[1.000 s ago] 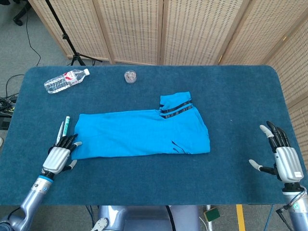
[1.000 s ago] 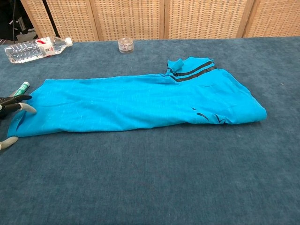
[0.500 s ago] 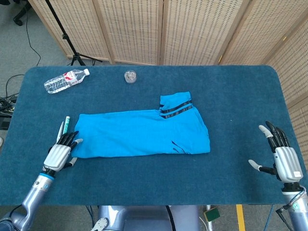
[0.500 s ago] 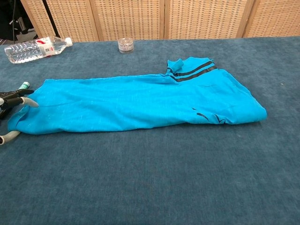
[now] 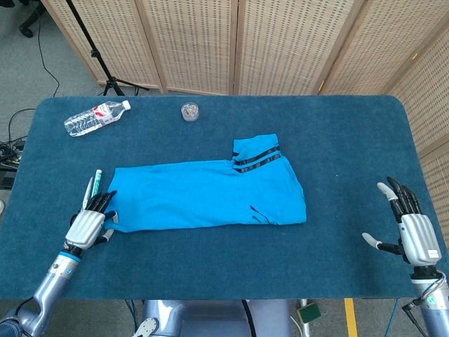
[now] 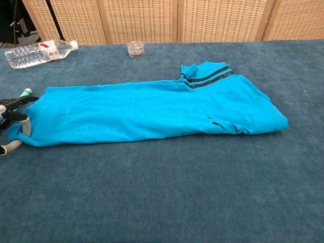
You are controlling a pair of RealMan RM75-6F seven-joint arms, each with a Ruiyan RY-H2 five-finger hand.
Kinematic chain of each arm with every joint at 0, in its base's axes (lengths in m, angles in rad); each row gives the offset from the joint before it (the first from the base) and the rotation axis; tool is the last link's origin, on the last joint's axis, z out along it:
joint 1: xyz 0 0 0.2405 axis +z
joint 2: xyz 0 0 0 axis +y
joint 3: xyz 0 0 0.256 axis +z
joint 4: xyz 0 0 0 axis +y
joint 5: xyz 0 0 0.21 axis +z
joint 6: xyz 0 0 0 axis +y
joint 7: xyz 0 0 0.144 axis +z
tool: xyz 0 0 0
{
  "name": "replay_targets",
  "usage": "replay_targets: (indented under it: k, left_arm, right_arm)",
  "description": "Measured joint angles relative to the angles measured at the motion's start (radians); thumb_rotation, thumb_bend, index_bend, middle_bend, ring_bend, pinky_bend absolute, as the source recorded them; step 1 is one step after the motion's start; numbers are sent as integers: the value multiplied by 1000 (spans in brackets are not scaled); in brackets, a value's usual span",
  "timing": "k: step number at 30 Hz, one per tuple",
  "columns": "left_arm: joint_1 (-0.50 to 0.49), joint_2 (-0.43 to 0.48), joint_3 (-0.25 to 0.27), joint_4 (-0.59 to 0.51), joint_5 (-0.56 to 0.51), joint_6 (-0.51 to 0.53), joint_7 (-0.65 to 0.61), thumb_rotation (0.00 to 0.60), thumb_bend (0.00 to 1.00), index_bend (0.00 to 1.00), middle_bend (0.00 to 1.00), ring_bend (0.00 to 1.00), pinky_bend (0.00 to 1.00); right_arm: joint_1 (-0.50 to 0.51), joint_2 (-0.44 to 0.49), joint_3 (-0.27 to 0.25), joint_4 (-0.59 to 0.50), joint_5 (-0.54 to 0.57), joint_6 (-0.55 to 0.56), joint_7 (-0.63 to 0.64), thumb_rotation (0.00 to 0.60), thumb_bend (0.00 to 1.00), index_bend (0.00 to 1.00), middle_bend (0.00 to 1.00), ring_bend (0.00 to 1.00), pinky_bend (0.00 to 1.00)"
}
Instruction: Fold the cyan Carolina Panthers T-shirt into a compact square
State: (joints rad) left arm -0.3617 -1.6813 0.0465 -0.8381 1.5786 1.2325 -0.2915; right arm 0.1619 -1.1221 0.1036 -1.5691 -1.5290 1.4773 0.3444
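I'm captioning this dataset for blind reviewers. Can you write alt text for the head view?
A cyan T-shirt, folded into a long strip, lies across a blue table, with the robot's left hand at its left end and the right hand open near the table's right edge. Behind it lie a water bottle and a small clear jar; markers sit beside the left hand.

Water bottle (image 5: 97, 117) lying far left, small clear jar (image 5: 189, 111), marker pens (image 5: 94, 187), blue table (image 5: 337, 140)

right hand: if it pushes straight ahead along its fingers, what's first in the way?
Probably nothing. The right hand points up the bare table near its right edge, well clear of the T-shirt. It's held well above the table.
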Motion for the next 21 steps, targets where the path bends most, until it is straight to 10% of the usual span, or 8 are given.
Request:
replay_targets:
  k: [21]
  left_arm:
    - [-14, 35, -1, 4, 3, -4, 21, 600, 579, 806, 0, 0, 0]
  right_arm:
    - [-1, 0, 0, 2, -1, -2, 3, 600, 0, 0, 0, 0, 0]
